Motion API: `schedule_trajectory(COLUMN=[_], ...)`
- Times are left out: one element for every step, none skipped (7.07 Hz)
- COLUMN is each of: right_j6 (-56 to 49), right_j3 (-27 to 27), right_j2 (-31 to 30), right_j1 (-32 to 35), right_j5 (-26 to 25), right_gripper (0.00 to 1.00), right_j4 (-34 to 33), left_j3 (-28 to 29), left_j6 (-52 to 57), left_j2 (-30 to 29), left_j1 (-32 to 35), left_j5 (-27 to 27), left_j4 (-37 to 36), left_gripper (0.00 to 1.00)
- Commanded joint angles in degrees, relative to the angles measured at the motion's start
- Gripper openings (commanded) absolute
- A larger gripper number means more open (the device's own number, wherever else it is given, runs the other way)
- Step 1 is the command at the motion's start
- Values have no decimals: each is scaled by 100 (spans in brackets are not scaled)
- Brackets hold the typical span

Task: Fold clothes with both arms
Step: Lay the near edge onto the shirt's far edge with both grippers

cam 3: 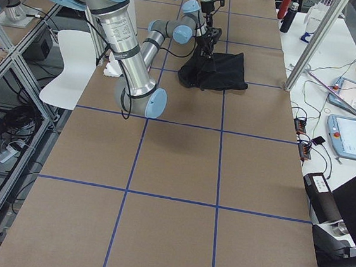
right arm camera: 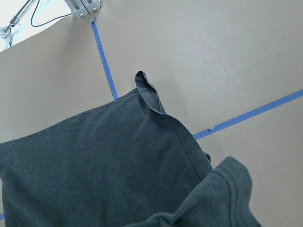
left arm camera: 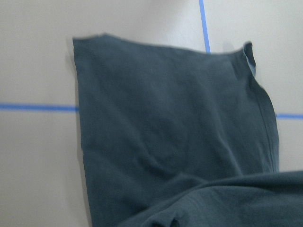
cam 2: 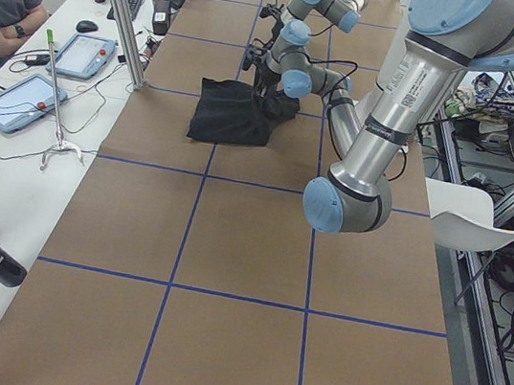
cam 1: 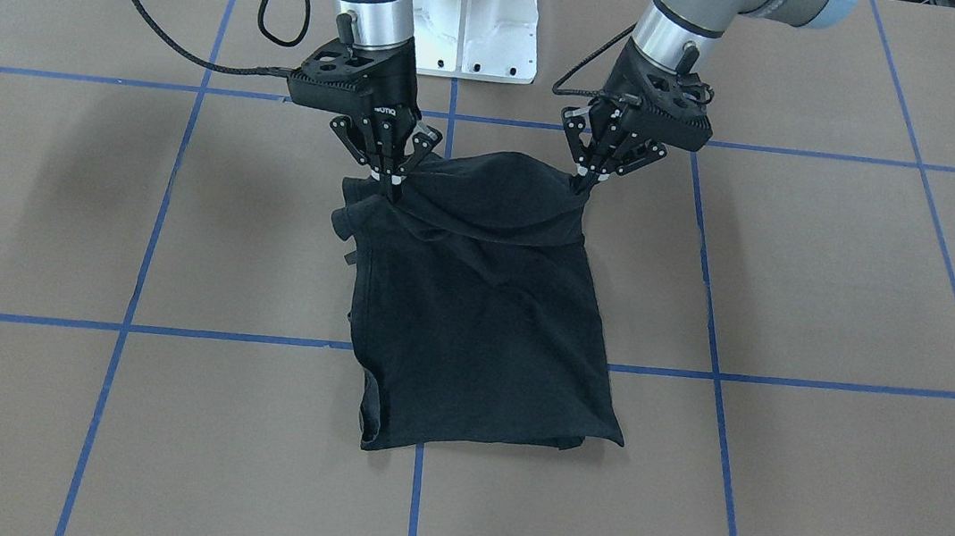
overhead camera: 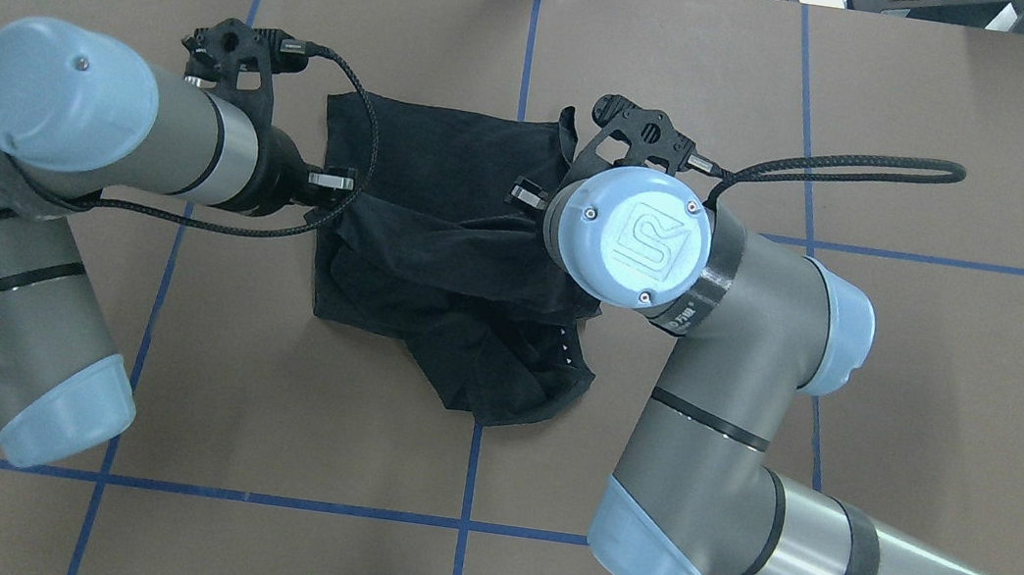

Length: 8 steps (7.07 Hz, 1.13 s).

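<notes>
The T-shirt [cam 1: 480, 322] is plain black. The desk [cam 1: 844, 283] is brown with a grid of blue tape lines [cam 1: 788, 381]. The left arm [overhead camera: 30, 264] and right arm [overhead camera: 717, 384] are grey with light-blue caps.

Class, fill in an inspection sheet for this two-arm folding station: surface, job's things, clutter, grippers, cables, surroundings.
surface: brown table, flat, with a blue tape grid.
job's things: black T-shirt, partly folded; robot-side edge lifted, the rest lying on the table.
clutter: nothing seen on the table.
grippers: left gripper and right gripper each shut on the T-shirt's raised edge.
cables: left-arm cable arcs across the T-shirt's corner in the overhead view; right-arm cable loops out sideways.
surroundings: seated person at a side bench with tablets; white chair.
</notes>
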<state>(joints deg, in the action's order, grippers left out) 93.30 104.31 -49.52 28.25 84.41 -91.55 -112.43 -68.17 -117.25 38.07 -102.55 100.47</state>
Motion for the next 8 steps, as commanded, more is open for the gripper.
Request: schedule_trajectory(right_j6=[-206, -224, -250, -251, -277, -338, -365, -391], right_j3=[-593, -944, -1287, -1847, -2540, -3182, -3467, -3644], right_j2=[363, 565, 706, 838, 1109, 1442, 1550, 1568], right_j1=[267, 364, 417, 461, 558, 619, 664, 690], right_j5=[75, 101, 102, 93, 93, 102, 102, 102], right_gripper=[0, 0, 0, 0, 0, 0, 0, 0], right_j4=[14, 23, 171, 634, 1065, 1321, 1472, 1613], left_j3=[815, 1333, 1721, 2055, 2442, 2854, 3268, 3628], left_j6=[408, 557, 663, 717, 717, 743, 743, 752], left_j2=[-559, -867, -1026, -1150, -1195, -1308, -1466, -1502], left_j1=[498, 613, 640, 640, 640, 640, 640, 640], left_j5=[-134, -125, -82, -64, -46, 172, 217, 322], left_j4=[16, 25, 95, 139, 531, 831, 999, 1331], left_gripper=[0, 0, 0, 0, 0, 0, 0, 0])
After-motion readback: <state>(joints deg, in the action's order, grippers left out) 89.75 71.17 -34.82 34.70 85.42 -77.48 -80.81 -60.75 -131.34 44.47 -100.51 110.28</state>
